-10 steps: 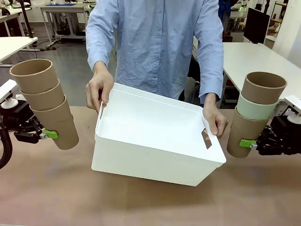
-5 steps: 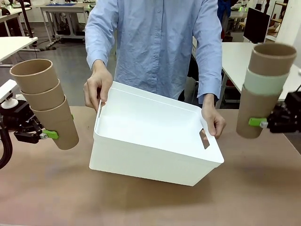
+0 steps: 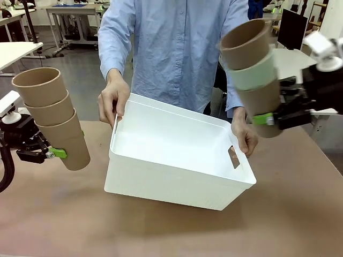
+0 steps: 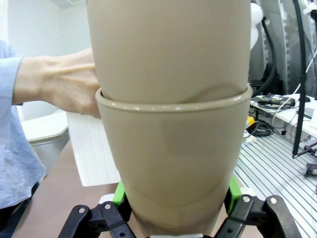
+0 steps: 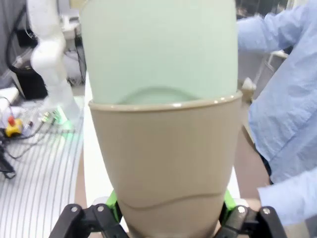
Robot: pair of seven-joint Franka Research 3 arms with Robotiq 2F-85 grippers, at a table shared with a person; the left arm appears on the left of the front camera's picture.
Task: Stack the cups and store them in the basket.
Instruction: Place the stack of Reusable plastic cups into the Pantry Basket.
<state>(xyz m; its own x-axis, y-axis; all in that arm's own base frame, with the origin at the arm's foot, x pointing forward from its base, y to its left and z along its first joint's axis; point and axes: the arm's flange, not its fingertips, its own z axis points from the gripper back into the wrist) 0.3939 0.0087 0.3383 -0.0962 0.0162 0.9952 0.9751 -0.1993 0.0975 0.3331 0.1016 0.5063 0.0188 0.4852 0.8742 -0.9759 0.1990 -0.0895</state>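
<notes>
The left tool (image 3: 71, 151) clamps a tan three-cup stack (image 3: 51, 115) at 9 o'clock of the white basket (image 3: 171, 184). The right tool (image 3: 268, 115) grips a tan-mint-tan stack (image 3: 251, 72), tilted at 2 o'clock above the rim, probably for lowering in. A person's hands (image 3: 112, 101) steady the basket.

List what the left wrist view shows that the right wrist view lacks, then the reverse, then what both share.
Left wrist, not right: a hand on the white basket; an upper tan cup in a lower tan cup. Right wrist, not left: a mint green cup in a tan outer cup. Both: green pads clamping the bottom cup; blue sleeve.
</notes>
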